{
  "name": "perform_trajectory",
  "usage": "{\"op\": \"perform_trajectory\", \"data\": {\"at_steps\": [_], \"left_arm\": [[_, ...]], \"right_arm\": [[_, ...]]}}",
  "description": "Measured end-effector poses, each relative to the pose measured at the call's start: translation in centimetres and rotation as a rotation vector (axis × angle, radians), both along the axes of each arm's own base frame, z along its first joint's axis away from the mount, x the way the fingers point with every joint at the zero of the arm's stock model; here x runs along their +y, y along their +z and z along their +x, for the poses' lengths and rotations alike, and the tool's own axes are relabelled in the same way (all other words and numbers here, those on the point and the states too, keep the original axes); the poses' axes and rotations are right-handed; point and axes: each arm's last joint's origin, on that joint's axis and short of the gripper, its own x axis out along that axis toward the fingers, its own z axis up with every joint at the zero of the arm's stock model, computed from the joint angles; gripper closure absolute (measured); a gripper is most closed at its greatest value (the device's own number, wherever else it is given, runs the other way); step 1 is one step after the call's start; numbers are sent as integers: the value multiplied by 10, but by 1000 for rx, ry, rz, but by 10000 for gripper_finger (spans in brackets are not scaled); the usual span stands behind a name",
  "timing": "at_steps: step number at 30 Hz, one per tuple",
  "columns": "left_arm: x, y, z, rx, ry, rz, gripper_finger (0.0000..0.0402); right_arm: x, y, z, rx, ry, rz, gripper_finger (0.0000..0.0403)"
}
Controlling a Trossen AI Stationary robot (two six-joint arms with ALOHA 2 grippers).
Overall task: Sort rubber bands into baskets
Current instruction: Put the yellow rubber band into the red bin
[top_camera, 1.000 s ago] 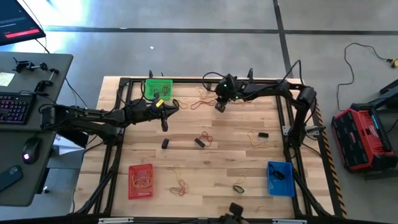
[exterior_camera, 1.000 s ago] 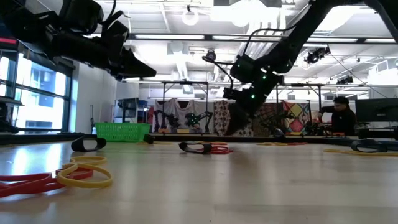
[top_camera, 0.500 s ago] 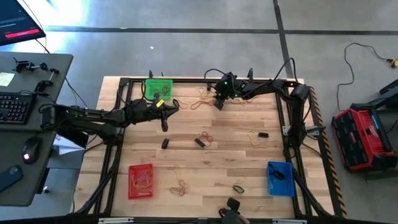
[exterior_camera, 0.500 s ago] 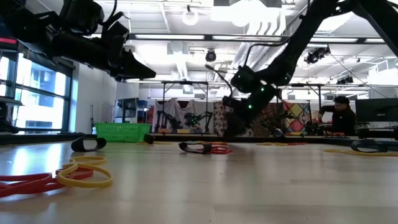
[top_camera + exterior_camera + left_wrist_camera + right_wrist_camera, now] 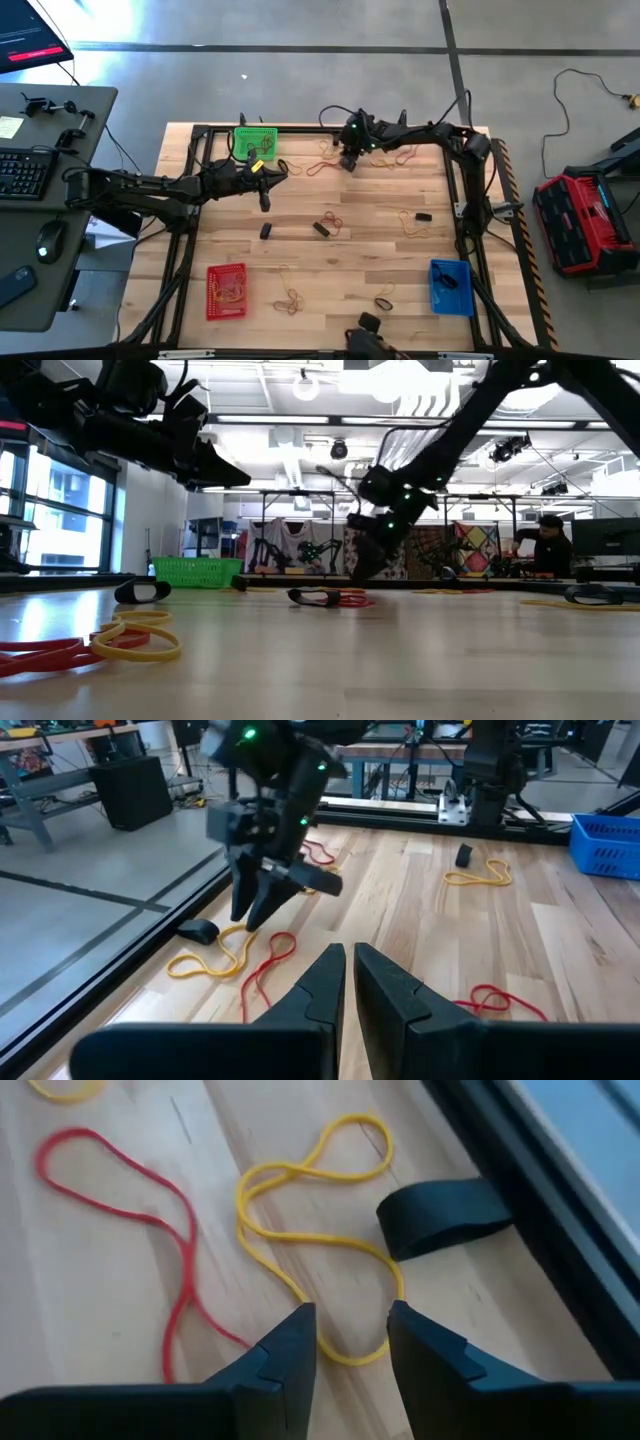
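Note:
My right gripper (image 5: 348, 1330) hangs open, slanting down, at the far middle of the table (image 5: 347, 160). Its fingers stand on either side of the near loop of a yellow rubber band (image 5: 310, 1240) that lies flat on the wood. I cannot see them touching it. A red band (image 5: 150, 1190) and a black band (image 5: 440, 1215) lie beside it. My left gripper (image 5: 350, 982) is shut on nothing and hovers left of centre (image 5: 264, 186). The green basket (image 5: 255, 143) stands at the far left, the red basket (image 5: 226, 291) near left, and the blue basket (image 5: 450, 286) near right.
More bands lie scattered on the table: black and red ones at the centre (image 5: 325, 228), yellow and black ones at the right (image 5: 416, 222), orange ones near the front (image 5: 290, 298). A black frame rail (image 5: 540, 1200) runs along the far edge just beyond the yellow band.
My right gripper has moved toward the table's far left and sunk a little, coming down over the yellow band. Its fingers have stayed open. The bands have not moved.

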Motion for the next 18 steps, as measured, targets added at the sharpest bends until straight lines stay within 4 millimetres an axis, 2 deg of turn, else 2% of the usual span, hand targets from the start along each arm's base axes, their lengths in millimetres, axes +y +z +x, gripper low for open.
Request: {"op": "perform_trajectory", "data": {"at_steps": [9,12,16,18], "left_arm": [[0,-1,0,9,0,-3,385],[0,-1,0,9,0,-3,385],[0,-1,0,9,0,-3,385],[0,-1,0,9,-1,-3,385]], "right_arm": [[-20,-1,28,164,48,70,293],[-21,1,32,186,79,72,320],[-20,3,32,206,109,84,388],[-20,5,32,227,120,96,394]]}}
